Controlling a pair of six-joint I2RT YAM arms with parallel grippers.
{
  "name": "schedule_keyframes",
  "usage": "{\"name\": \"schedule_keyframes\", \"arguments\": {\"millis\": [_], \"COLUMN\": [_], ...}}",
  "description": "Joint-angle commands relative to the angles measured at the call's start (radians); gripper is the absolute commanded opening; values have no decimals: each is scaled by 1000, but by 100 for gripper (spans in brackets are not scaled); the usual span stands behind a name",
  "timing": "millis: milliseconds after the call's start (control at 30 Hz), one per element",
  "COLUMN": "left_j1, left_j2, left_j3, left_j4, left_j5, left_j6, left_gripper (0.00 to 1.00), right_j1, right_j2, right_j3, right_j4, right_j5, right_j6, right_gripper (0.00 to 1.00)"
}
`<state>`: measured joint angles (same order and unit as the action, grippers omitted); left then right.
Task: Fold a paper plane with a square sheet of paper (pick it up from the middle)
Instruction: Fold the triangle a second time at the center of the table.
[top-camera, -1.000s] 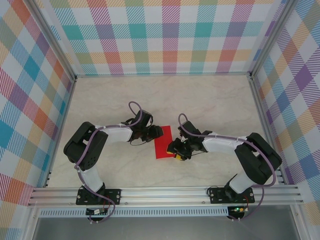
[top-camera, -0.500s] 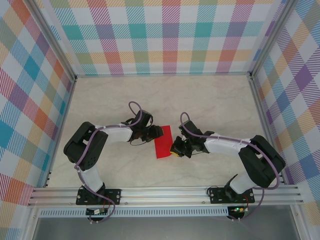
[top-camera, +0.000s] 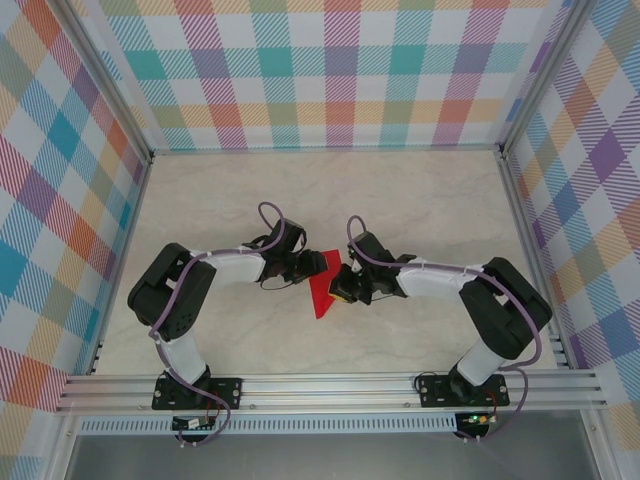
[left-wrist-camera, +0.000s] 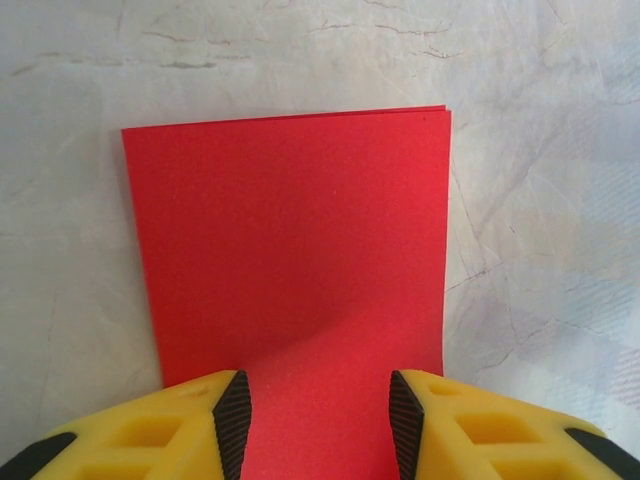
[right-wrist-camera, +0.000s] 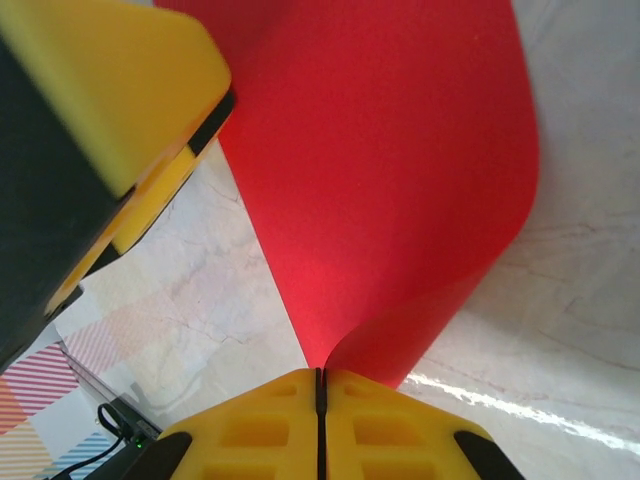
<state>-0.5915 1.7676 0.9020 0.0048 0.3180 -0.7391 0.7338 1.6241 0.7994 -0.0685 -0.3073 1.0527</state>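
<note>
We note: right gripper (right-wrist-camera: 320, 385) clamps curled square sheet of paper (left-wrist-camera: 290, 240) at 3 o'clock; left gripper (left-wrist-camera: 320, 410) spread apart, 11 o'clock.

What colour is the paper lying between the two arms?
The paper is plain bright red, best seen in the left wrist view.
</note>
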Motion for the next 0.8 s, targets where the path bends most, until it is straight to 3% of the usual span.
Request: {"name": "schedule_keyframes", "arguments": {"millis": [0,167,767], "left_j1": [-5,-5,-3], "left_j2": [-92,-122,98], "left_j3": [20,47,160], "left_j4": [-97,-144,-181], "left_j5": [-44,-92,-122], "left_j6": [24,46,50], "left_gripper": [47,48,45], "right_j1": [1,1,4], "right_j2": [25,56,120], "right_j3": [35,44,63], "right_j4": [2,22,66], "right_j5": [13,11,8], "right_j6": [-36,-44,-89], "right_gripper": [8,8,8]}}
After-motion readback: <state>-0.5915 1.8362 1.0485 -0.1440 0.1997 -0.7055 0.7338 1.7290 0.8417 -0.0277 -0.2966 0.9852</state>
